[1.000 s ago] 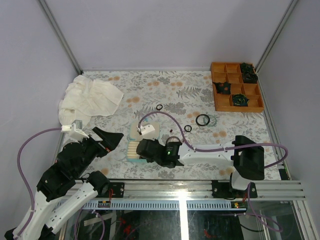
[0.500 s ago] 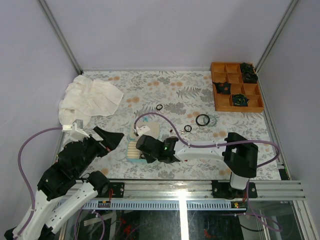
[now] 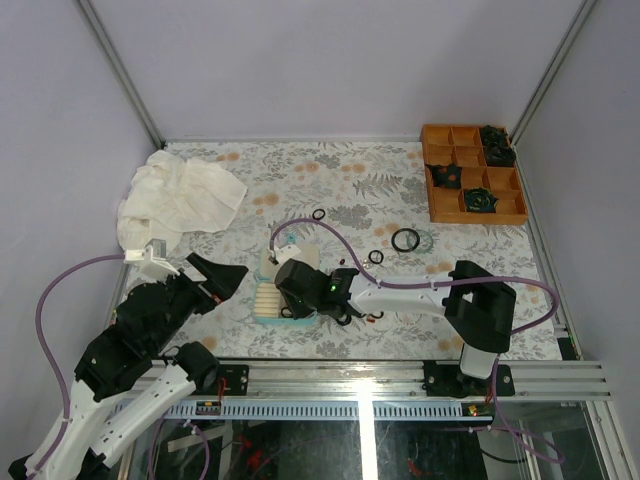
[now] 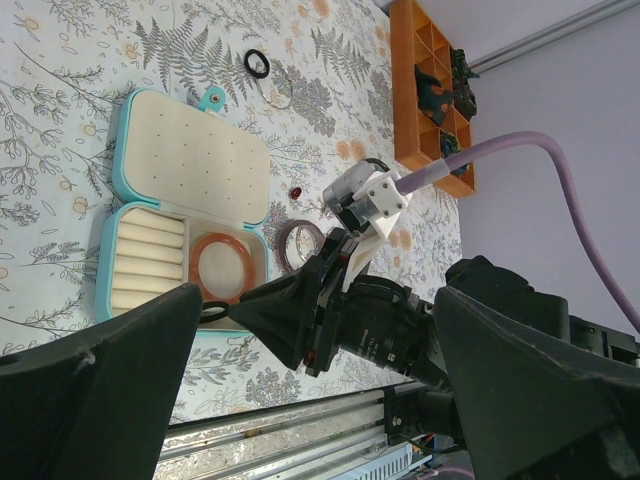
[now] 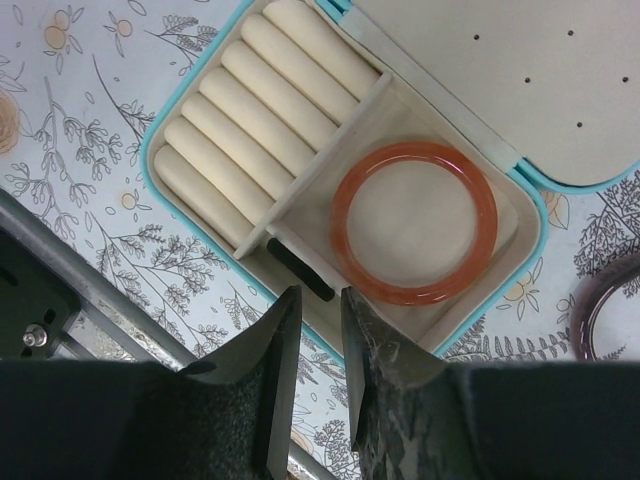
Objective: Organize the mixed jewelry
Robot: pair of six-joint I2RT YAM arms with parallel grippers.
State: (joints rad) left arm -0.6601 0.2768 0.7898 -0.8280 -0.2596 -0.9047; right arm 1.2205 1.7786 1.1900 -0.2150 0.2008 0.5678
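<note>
Where floral table [image 3: 300, 180] meets (pale lilac) walls [image 3: 330, 70] | left jaws wide | right jaws narrow

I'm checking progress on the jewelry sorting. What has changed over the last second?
The right arm swung left, carrying the right gripper slightly left and forward over the teal case. Its fingers hang narrowly apart at the near edge of the reddish-brown bangle compartment, by a small black ring; whether they grip it is unclear. Unchanged: left gripper wide open, cloth, orange tray, loose black bangle.
</note>
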